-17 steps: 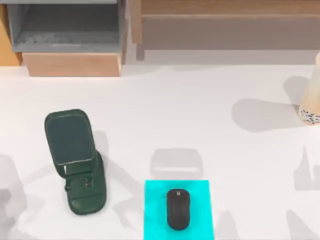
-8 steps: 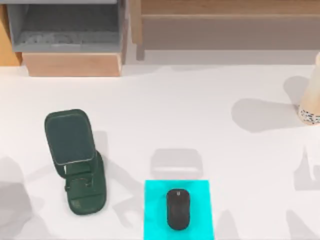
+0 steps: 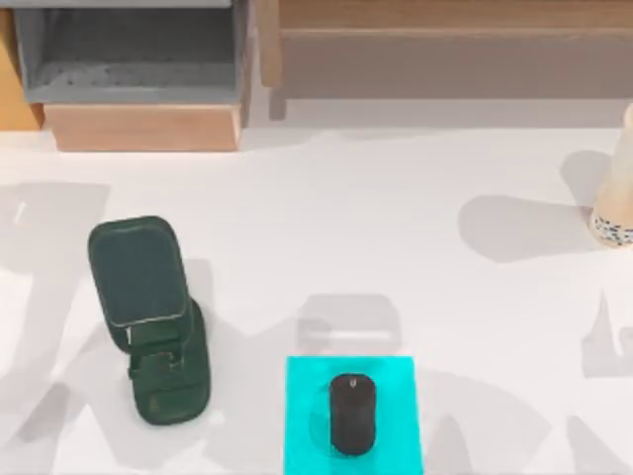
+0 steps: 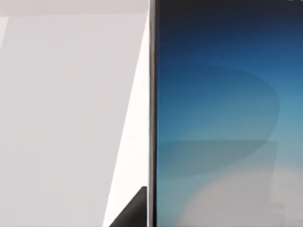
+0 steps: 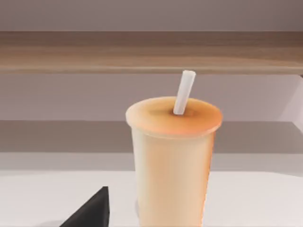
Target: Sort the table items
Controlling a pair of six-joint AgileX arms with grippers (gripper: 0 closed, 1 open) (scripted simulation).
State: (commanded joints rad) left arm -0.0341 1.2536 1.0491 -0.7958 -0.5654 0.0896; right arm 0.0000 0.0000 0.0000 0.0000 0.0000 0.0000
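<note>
Broader shadows across table (image 3: 326, 198)

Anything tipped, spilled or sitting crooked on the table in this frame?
Nothing stands out. The mouse lies squarely on the cyan mat, the cup stands upright with its straw in, nothing spilled, and the green phone stand is upright on the table.

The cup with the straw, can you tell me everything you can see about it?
The cup is cream-orange and tapers toward its base. A flat lid carries a white straw that leans a little. It stands upright on the white table near a wooden shelf. From above it sits at the table's right edge, with dark speckles around its base. Nothing grips it.
</note>
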